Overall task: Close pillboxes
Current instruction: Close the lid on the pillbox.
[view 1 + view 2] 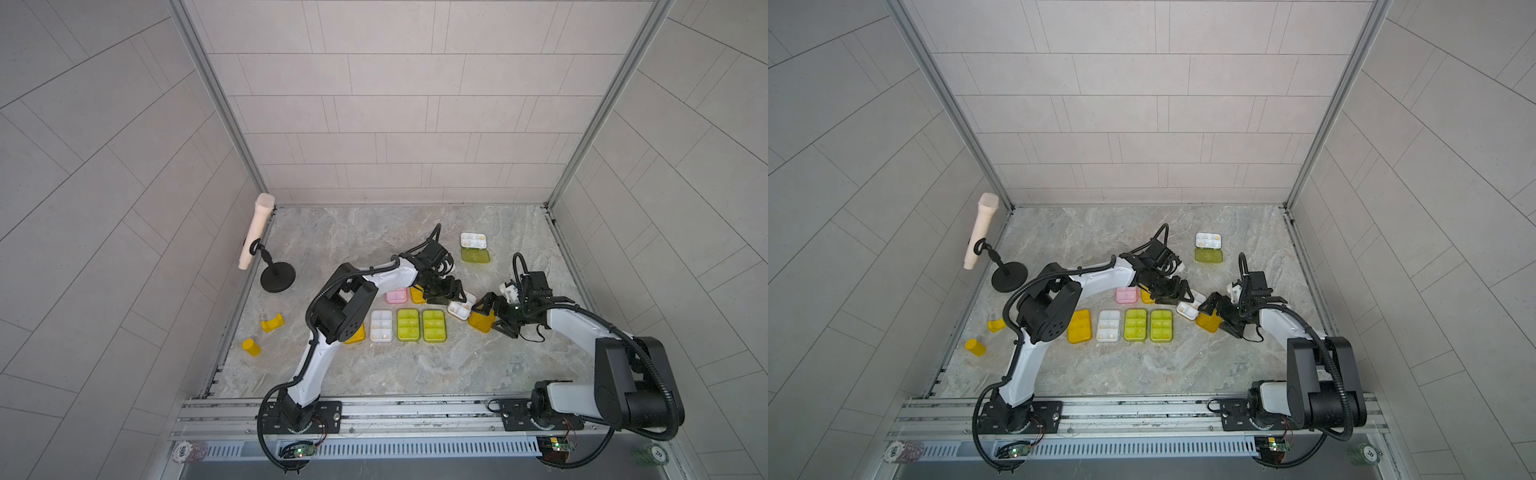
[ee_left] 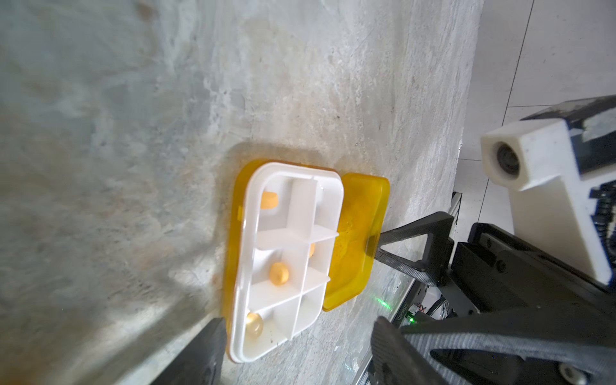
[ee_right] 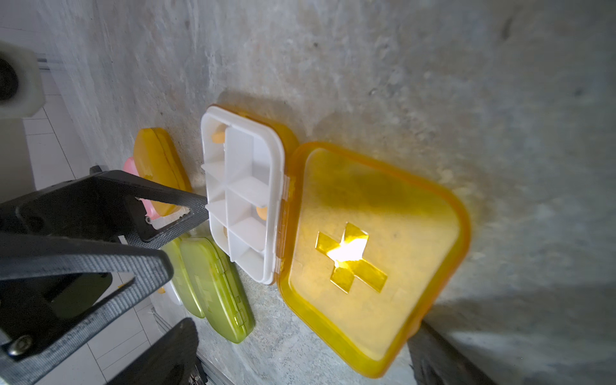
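- Pillboxes, eight in all, lie on the marbled table (image 1: 415, 374); six are closed and two are open.
- Closed, in a row near the middle: orange pillbox (image 1: 1079, 326), clear pillbox (image 1: 1108, 325), yellow-green pillbox (image 1: 1136, 325) and its yellow-green twin (image 1: 1161, 325).
- Just behind that row are a pink pillbox (image 1: 1126, 295) and a second orange pillbox (image 1: 1146, 296), which is partly hidden under the left arm.
- Between the two grippers lies the open orange pillbox. Its white tray (image 2: 301, 206) is flat on the table with a few orange pills (image 2: 279, 273) in the compartments. Its orange lid (image 3: 373, 206) is swung out on the hinge and looks tilted up off the surface (a cross mark shows on it).
- Left gripper (image 1: 448, 294): jaws apart, gripping nothing. One fingertip (image 3: 200, 205) is against the tray's long side opposite the hinge.
- Right gripper (image 1: 487, 318): jaws spread wide, not clamped on anything. The lid sits between them in the right wrist view, and one fingertip (image 2: 405, 266) touches the lid's free edge.
- Well apart, toward the back right, is the open yellow-green pillbox (image 1: 473, 240), with its flat lid (image 1: 475, 255) lying on the table beside the tray.
- Off to the left are a small yellow cylinder (image 1: 251, 347), a yellow bracket (image 1: 272, 323) and a microphone (image 1: 255, 235) on a black stand.
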Robot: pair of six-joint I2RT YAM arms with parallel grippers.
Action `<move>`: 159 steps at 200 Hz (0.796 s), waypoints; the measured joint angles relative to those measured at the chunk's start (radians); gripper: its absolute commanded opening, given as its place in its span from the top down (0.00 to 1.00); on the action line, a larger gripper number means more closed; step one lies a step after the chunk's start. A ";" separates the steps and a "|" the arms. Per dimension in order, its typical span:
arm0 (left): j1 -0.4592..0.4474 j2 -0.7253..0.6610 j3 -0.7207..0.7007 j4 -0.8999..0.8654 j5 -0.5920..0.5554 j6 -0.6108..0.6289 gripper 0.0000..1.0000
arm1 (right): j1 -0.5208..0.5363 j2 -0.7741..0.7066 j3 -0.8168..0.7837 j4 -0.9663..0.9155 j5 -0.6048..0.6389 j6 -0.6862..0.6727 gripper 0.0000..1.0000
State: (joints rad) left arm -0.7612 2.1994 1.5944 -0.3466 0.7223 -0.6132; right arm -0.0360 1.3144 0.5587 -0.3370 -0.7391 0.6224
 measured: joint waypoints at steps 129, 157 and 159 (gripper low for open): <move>-0.001 0.000 -0.006 0.021 0.007 -0.008 0.26 | -0.013 -0.054 -0.013 0.035 -0.058 0.033 0.00; -0.001 0.000 -0.006 0.021 0.007 -0.008 0.26 | -0.013 -0.081 -0.013 0.012 -0.046 0.029 0.00; -0.001 0.000 -0.006 0.021 0.007 -0.008 0.26 | -0.013 -0.081 -0.013 0.011 -0.046 0.029 0.00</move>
State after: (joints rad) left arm -0.7624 2.1998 1.5879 -0.3252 0.7296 -0.6209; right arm -0.0486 1.2331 0.5457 -0.3256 -0.7849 0.6518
